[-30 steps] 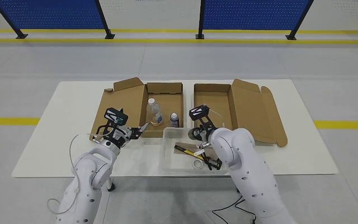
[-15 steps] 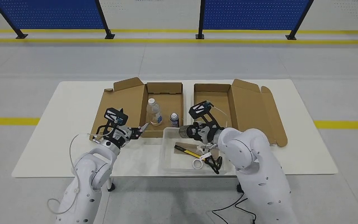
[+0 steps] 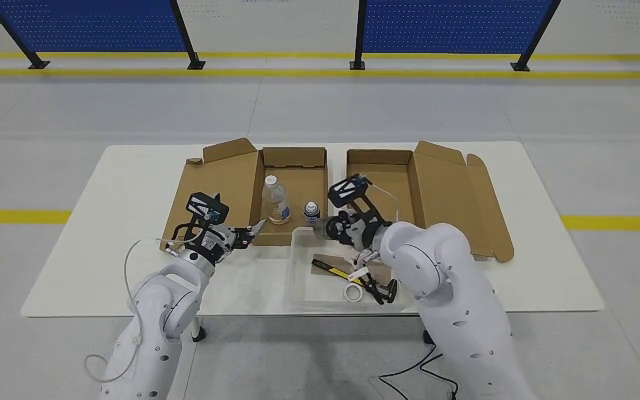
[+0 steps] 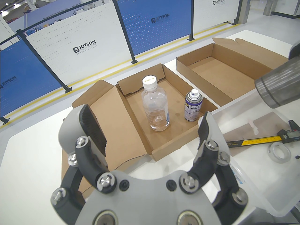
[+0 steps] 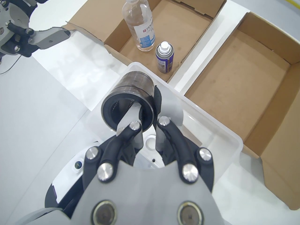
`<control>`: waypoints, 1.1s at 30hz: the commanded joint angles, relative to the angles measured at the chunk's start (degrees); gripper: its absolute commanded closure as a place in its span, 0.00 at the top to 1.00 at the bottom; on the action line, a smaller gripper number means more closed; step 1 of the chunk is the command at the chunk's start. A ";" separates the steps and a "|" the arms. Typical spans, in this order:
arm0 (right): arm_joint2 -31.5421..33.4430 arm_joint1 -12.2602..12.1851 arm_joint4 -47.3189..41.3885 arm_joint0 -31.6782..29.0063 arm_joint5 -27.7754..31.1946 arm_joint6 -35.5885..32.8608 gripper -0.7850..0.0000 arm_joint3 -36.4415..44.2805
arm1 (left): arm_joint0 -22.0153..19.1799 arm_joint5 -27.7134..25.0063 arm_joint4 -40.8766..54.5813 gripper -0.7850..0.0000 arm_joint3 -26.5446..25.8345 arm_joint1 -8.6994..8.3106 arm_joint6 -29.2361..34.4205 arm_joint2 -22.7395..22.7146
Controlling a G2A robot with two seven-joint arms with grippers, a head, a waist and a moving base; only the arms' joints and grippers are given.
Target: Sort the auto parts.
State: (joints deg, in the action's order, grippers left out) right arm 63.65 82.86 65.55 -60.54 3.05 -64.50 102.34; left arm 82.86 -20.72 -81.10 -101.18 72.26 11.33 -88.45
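Observation:
My right gripper point(image 3: 331, 228) is shut on a dark metal cylinder point(image 5: 131, 94), one finger inside its bore and one outside. It holds the cylinder point(image 3: 322, 230) above the far left corner of the clear plastic bin point(image 3: 296, 262), close to the left cardboard box point(image 3: 300, 185). That box holds an upright clear bottle point(image 3: 275, 200) and a small spray can point(image 3: 311, 212). The right cardboard box point(image 3: 390, 190) has a bare floor. My left gripper point(image 3: 250, 232) hangs open over the box's near left flap, with nothing between its fingers.
In the bin lie a yellow-and-black caliper point(image 3: 340, 270), a white ring point(image 3: 353, 293) and a small black part point(image 3: 385, 292). Both boxes have their flaps folded outward. The white table point(image 3: 100, 230) is bare to the left and right of the boxes.
My right gripper has risen out of the bin with the metal cylinder and moved left toward the left box. The left arm has kept still.

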 commanded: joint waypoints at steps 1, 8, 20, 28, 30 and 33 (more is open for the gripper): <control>-0.65 0.09 0.92 1.25 -0.57 0.24 0.00 -0.98 | 0.00 0.00 0.00 1.00 0.00 0.00 0.00 0.00; -3.01 0.59 5.92 7.54 -1.48 3.52 0.00 -6.87 | 0.00 0.00 0.00 1.00 0.00 0.00 0.00 0.00; -10.42 3.86 5.97 22.42 -0.95 17.46 0.00 -33.38 | 0.00 0.00 0.00 1.00 0.00 0.00 0.00 0.00; -16.35 7.99 0.78 30.72 0.15 25.20 0.00 -53.36 | 0.00 0.00 0.00 1.00 0.00 0.00 0.00 0.00; -17.82 9.10 -0.05 32.34 0.83 26.17 0.00 -57.23 | 0.00 0.00 0.00 1.00 0.00 0.00 0.00 0.00; -19.42 10.69 -1.56 34.29 1.59 27.68 0.00 -62.35 | 0.00 0.00 0.00 1.00 0.00 0.00 0.00 0.00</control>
State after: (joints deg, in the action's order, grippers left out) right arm 44.74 93.03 64.35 -26.95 4.54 -37.27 42.05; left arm 82.86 -20.72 -81.10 -101.18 72.26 11.33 -88.45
